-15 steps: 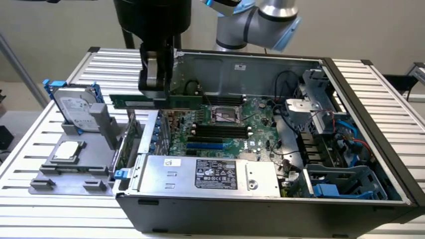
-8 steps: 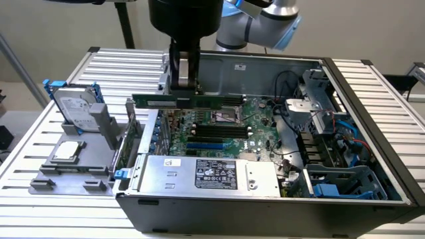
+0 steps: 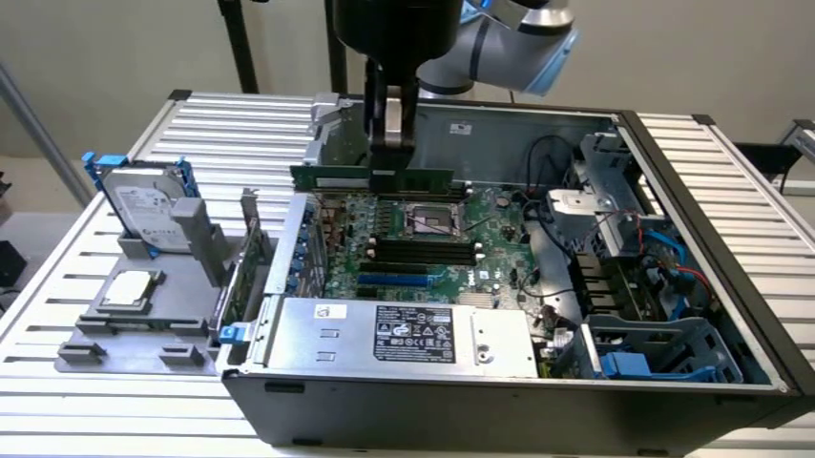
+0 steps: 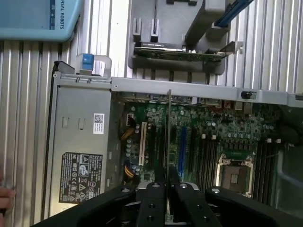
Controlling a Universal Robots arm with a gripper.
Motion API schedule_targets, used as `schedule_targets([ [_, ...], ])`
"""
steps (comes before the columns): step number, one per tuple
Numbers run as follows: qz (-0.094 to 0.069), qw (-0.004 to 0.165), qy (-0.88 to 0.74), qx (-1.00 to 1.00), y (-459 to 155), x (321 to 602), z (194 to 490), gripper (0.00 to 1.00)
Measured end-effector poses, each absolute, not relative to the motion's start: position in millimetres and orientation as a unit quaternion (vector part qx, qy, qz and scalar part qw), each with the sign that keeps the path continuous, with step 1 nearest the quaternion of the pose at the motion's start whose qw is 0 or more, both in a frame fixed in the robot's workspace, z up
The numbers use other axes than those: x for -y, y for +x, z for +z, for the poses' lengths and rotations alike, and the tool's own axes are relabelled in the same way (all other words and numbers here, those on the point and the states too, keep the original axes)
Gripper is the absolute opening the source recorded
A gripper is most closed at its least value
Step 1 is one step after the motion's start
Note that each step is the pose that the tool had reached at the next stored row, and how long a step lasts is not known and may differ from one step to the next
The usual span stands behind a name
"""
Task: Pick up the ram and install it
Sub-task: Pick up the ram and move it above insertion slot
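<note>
The ram [image 3: 334,178] is a long thin green stick held level above the open computer case, over the far edge of the motherboard [image 3: 491,212]. My gripper [image 3: 388,168] comes straight down from above and is shut on the stick's middle. In the wrist view the ram [image 4: 169,127] shows edge-on as a thin line running out from between the black fingers [image 4: 154,198], over the board's slots. The black memory slots [image 3: 414,253] lie nearer the camera than the stick, beside the CPU socket [image 3: 430,221].
A silver power supply [image 3: 395,334] fills the case's front. On the exterior view's left, a grey fixture [image 3: 140,315] holds a hard drive in a blue frame [image 3: 143,200] and an expansion card [image 3: 248,258]. Cables and a drive cage [image 3: 662,353] crowd the right. A hand [image 4: 4,197] shows at the wrist view's edge.
</note>
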State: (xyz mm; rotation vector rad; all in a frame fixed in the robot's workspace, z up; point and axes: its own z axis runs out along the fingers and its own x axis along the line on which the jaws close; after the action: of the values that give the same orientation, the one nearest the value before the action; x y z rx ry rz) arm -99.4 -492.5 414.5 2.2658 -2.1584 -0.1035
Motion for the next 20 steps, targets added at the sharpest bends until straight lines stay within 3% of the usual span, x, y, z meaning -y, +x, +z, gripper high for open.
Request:
schedule_targets([
  [14, -0.032, 0.006, 0.724, 0.689, -70, 434, 398, 0.14],
  [20, -0.032, 0.006, 0.723, 0.69, -55, 423, 390, 0.14],
])
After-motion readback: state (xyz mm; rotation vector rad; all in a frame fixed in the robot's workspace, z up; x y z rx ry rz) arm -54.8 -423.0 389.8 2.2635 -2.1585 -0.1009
